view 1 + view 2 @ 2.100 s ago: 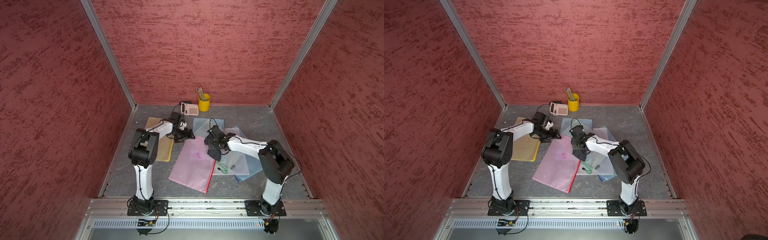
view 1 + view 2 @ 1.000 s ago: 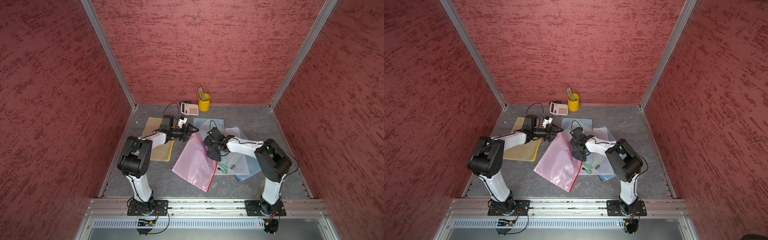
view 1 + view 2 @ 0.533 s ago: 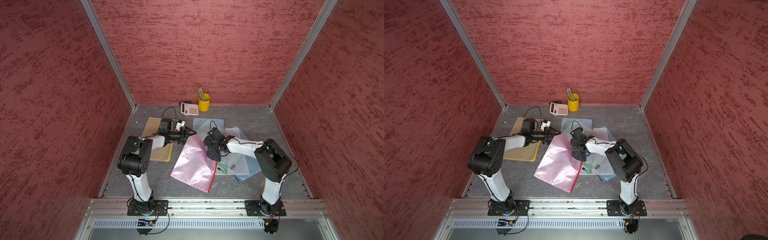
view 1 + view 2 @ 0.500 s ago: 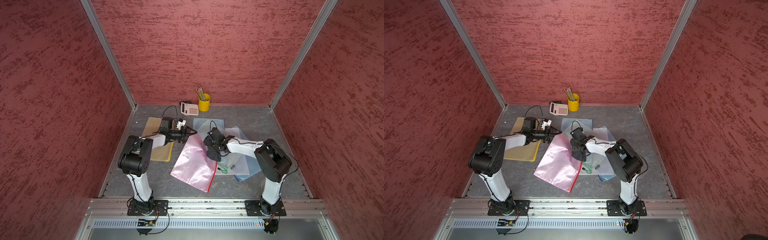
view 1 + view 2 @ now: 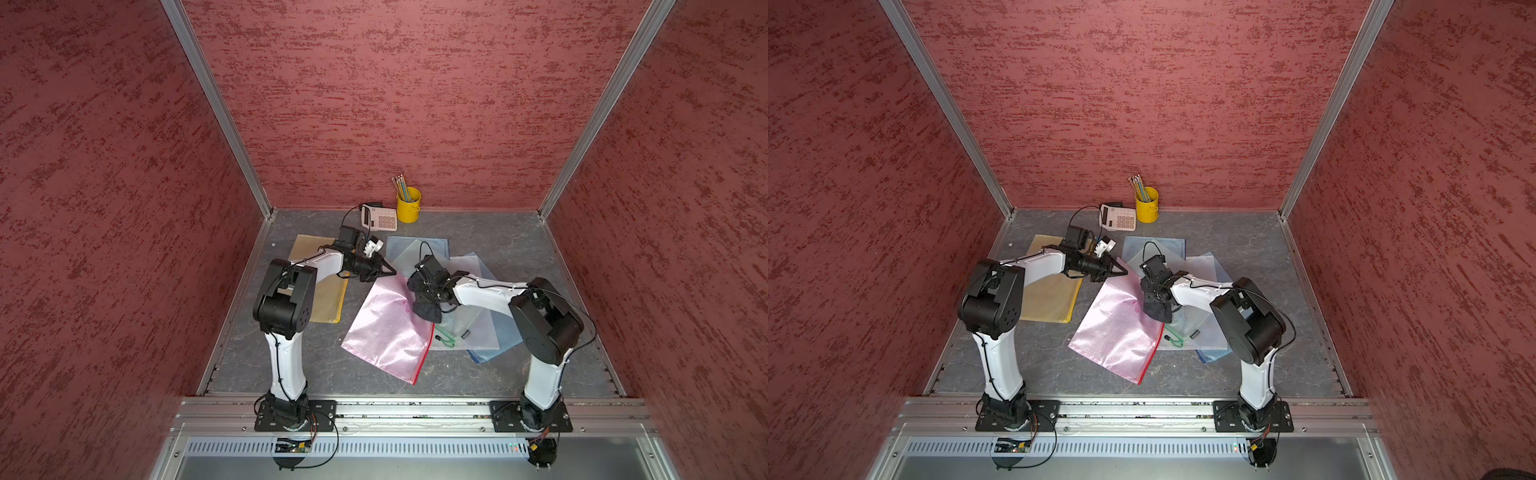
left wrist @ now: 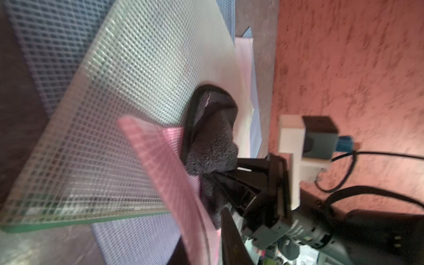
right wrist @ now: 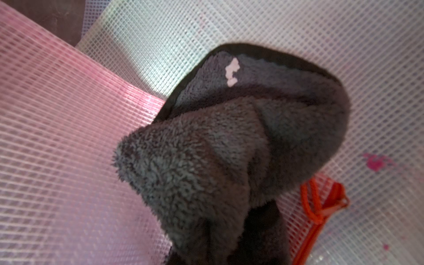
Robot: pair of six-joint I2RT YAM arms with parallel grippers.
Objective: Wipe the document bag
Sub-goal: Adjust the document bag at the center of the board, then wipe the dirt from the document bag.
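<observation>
The pink mesh document bag (image 5: 386, 328) (image 5: 1117, 328) with a red zip edge lies mid-table, its far corner lifted. My left gripper (image 5: 392, 273) (image 5: 1125, 272) is shut on that corner; in the left wrist view the pink bag (image 6: 165, 165) runs between the two dark fingers (image 6: 231, 241). My right gripper (image 5: 428, 297) is shut on a dark grey fleecy cloth (image 5: 428, 312) (image 5: 1158, 311) (image 7: 229, 137). The cloth rests on the bag's right edge (image 7: 57, 137) near the red zip pull (image 7: 316, 206) and hides the right fingertips.
Clear and blue mesh bags (image 5: 473, 320) lie stacked under and right of the pink one, with a green cord (image 5: 446, 337). A tan folder (image 5: 328, 295) lies at the left. A calculator (image 5: 380, 217) and a yellow pencil cup (image 5: 408, 204) stand at the back wall.
My left jaws have closed on the pink bag's far corner, which they stood open beside a second ago. The right gripper and cloth have barely moved.
</observation>
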